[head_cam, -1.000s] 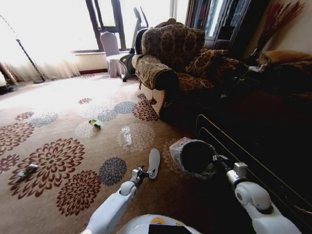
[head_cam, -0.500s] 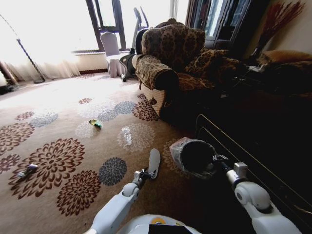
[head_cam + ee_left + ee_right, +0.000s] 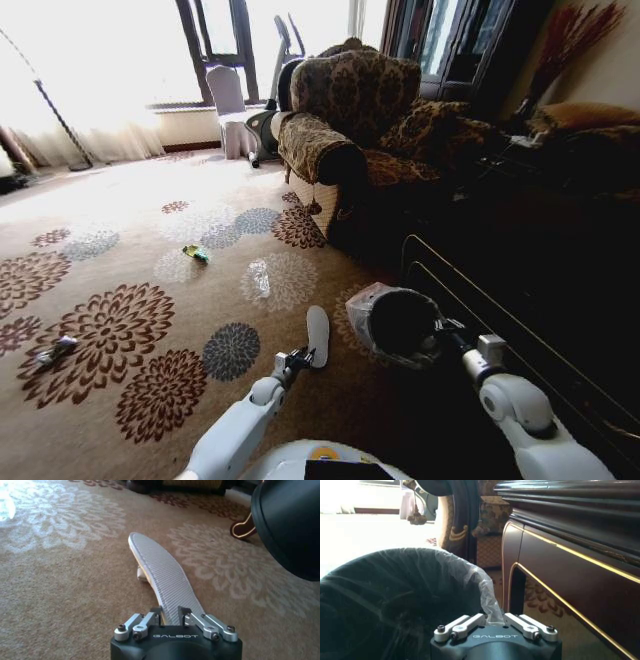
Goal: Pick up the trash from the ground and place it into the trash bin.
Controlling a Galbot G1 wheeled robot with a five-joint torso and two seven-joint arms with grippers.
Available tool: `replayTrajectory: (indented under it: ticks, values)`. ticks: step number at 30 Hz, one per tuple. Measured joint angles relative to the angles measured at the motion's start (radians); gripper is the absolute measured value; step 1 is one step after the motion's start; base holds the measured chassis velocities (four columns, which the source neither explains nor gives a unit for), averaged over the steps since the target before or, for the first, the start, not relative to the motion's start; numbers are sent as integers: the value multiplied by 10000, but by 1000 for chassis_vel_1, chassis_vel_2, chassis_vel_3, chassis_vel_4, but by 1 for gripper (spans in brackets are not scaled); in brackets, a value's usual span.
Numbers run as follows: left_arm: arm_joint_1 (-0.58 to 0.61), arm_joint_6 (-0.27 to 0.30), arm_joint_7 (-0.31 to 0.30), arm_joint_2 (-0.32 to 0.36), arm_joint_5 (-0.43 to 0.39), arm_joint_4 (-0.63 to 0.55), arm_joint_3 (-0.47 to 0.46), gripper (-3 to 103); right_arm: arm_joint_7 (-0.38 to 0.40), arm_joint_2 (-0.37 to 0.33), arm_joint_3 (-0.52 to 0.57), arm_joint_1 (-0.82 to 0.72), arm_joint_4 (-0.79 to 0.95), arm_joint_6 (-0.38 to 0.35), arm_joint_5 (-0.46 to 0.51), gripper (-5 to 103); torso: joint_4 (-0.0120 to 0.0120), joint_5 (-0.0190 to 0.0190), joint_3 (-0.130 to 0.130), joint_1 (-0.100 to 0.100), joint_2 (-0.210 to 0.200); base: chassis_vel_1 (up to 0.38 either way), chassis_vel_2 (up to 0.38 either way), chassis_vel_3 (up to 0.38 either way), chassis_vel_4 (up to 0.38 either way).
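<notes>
carpet [image 3: 120,330]: flower-patterned floor, carries all the litter.
armchair [image 3: 350,120]: well behind the work area, not involved.
bin [image 3: 400,322]: dark, lined with a translucent bag, tipped so its mouth faces the head camera; held off the carpet at its rim, just right of the insole.
right gripper [image 3: 495,624]: clamped on the bin's rim and liner edge; the liner bunches between its fingers in the right wrist view.
insole [image 3: 165,577]: pale grey, long, thin, curved; one end between the closing fingers, the far end reaching out over the carpet. Judged light and flexible, likely to droop and swing if moved fast; the textured face should give fair friction. An end grip suits a drop into the bin.
left gripper [image 3: 172,618]: closing on the insole's near end, low over the carpet, beside the bin.
bottle [image 3: 259,277]: clear, lying on a pale flower, well ahead of both grippers. Judged light, smooth, prone to roll; best taken across the middle of the body.
wrapper [image 3: 196,254]: green, flat on the carpet, left of the bottle. Judged thin and crinkly; pinch a raised edge.
small piece [image 3: 55,351]: far left on a red flower; too small to identify.
</notes>
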Motion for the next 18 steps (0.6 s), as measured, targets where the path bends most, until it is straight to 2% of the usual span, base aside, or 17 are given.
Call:
replayTrajectory:
  ticks: [9,18]
  values:
    - [226,-648,-39,71,707,-418,-347,2,138,-38,-53,34,50,-1,102,1,0,-1,0,0,0,0,0,0,0]
    - [576,-608,-1,143,609,-764,-575,0,160,-130,-37,-1,167,-40,229,1,1,1,0,0,0,0,0,0,0]
